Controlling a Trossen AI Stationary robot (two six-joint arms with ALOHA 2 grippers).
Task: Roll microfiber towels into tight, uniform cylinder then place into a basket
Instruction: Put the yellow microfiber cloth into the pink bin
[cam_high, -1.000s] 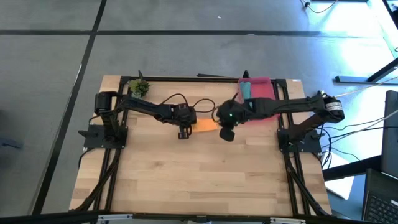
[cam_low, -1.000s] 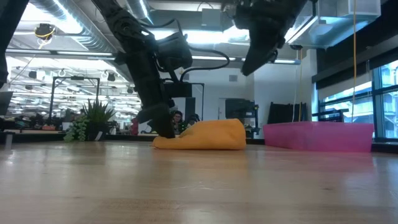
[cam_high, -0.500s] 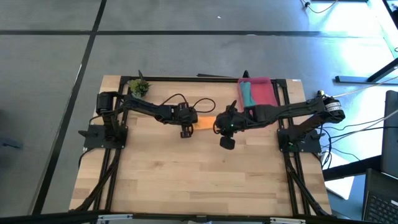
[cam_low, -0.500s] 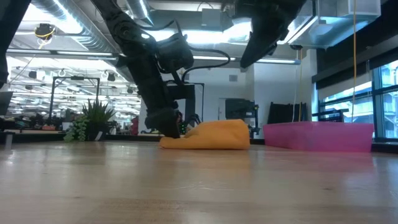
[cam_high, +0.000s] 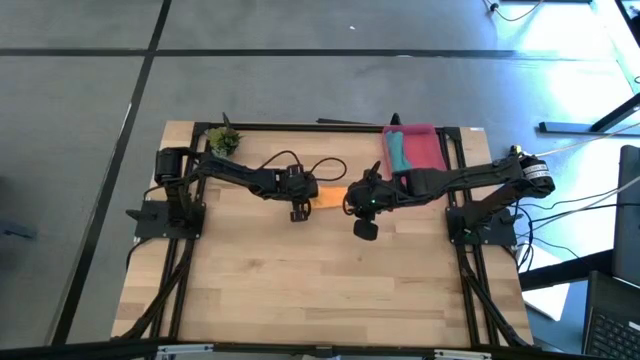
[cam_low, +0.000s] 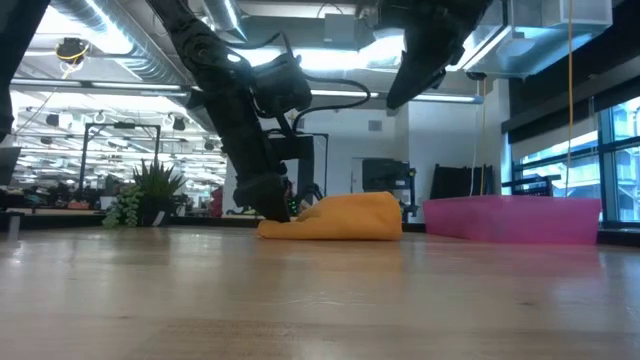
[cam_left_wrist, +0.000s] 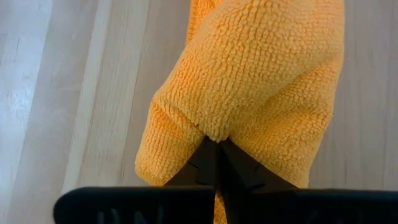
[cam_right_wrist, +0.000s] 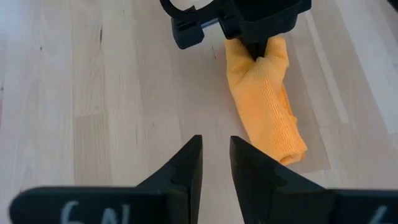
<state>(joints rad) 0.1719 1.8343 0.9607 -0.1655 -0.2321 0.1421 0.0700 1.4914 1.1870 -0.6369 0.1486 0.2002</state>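
Upper right of the high view, your teal towel (cam_high: 396, 150) lies in the basket (cam_high: 425, 152); left gripper (cam_right_wrist: 256, 51) pinches the rolled orange towel (cam_right_wrist: 266, 99); right gripper (cam_right_wrist: 216, 163) hovers slightly parted, empty.

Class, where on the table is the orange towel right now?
In the high view the orange towel lies rolled near the table's middle, toward the far edge, between the two arms; the left gripper is shut on its end, and the pink basket sits to its right.

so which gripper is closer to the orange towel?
Left. The left gripper is shut on one end of the orange towel. The right gripper hangs above the table, short of the towel's other end, touching nothing.
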